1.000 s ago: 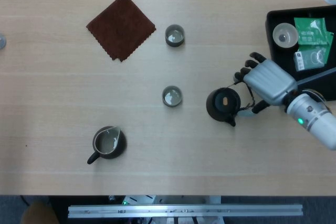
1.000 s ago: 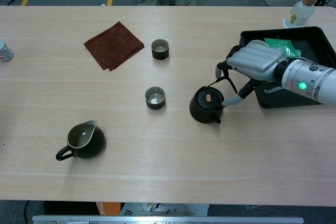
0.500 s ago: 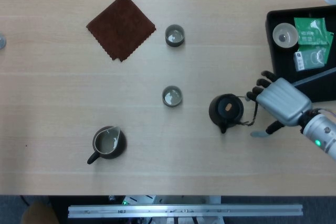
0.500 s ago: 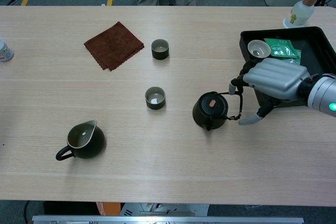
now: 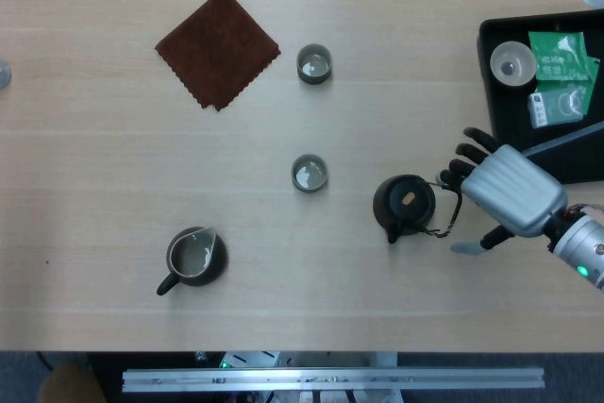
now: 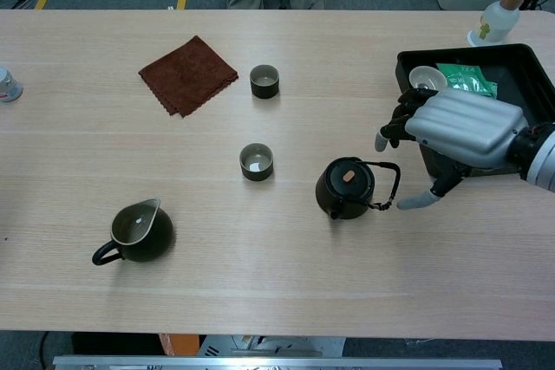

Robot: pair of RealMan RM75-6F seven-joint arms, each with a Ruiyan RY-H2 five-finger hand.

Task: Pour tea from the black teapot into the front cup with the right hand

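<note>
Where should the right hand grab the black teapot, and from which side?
Take the black teapot by its thin wire handle, which arches off the pot's right side, toward the right hand. Come in from the right. The spout sits at the front-left, so a handle grip probably leaves it free to tip toward the front cup. The hand looks open, fingers beside the handle, not closed on it.

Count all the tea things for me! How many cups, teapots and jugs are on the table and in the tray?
Dark cups on the table: 2, front cup and back cup
White cup in the black tray: 1
Black teapot: 1
Dark pitcher: 1
Total: 5
</note>
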